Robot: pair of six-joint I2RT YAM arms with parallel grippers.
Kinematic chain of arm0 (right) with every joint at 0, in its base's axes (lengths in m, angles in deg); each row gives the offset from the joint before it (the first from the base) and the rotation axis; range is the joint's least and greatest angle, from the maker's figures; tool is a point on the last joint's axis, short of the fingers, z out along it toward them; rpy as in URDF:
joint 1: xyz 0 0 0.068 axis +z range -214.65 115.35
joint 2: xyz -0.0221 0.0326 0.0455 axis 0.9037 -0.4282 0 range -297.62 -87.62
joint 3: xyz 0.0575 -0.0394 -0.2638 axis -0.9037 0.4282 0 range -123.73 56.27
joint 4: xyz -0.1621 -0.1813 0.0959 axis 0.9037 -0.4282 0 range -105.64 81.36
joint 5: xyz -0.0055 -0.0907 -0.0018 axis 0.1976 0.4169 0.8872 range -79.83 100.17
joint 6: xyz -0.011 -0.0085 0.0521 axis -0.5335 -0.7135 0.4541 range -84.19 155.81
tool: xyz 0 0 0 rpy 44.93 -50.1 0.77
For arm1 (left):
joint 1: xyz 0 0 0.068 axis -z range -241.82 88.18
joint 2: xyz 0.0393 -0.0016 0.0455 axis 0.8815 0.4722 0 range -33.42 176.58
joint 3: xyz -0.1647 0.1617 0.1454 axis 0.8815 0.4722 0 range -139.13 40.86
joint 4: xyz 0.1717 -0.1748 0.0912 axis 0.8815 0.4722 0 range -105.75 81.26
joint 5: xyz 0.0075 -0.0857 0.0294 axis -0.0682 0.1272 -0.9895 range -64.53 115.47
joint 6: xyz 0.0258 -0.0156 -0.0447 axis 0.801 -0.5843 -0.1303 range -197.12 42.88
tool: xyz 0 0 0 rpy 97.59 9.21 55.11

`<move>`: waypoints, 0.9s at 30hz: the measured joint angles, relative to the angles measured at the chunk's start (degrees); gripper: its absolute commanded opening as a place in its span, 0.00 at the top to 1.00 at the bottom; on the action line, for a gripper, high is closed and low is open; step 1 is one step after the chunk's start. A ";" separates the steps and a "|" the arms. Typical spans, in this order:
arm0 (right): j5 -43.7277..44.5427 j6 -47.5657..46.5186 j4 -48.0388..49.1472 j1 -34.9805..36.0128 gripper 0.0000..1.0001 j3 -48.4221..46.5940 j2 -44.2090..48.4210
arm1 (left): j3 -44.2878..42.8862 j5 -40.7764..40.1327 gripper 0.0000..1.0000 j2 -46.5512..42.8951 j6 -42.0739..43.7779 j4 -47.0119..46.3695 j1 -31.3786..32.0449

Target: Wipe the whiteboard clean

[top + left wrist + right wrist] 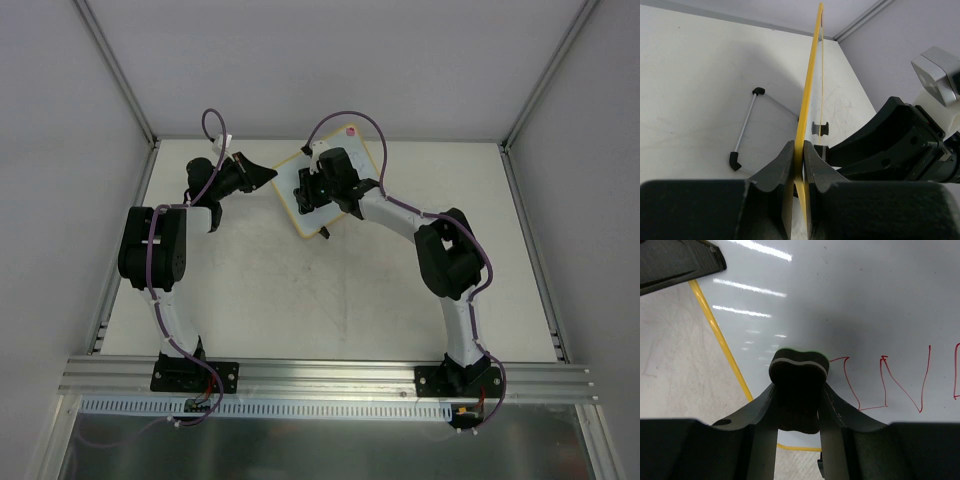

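Observation:
The whiteboard lies at the back middle of the table, with a pink dot at its far corner. My left gripper is shut on its left edge. In the left wrist view the board stands edge-on as a yellow rim pinched between the jaws of the left gripper. My right gripper is over the board, shut on a black bow-shaped eraser. The eraser presses on the white surface, just left of red marker writing.
A thin metal rod with black ends lies on the table under the board. A small black clip sits on the board's edge. The right arm is close beside the left gripper. Grey walls enclose the table.

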 measured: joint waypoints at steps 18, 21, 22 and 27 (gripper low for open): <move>-3.48 1.16 -4.48 -2.27 1.00 -9.25 -3.91 | 0.00 -0.13 1.00 0.00 0.02 -0.11 -0.09; -3.58 1.16 -4.24 -2.67 1.00 -10.36 -4.44 | 0.00 -0.09 1.00 0.00 0.02 -0.17 -0.07; -3.72 1.20 -4.15 -2.80 1.00 -10.45 -4.50 | 0.00 -0.04 1.00 0.00 0.02 -0.17 -0.07; -4.55 1.55 -2.49 -3.17 1.00 -9.57 -4.48 | 0.00 0.00 1.00 0.00 0.02 -0.17 -0.07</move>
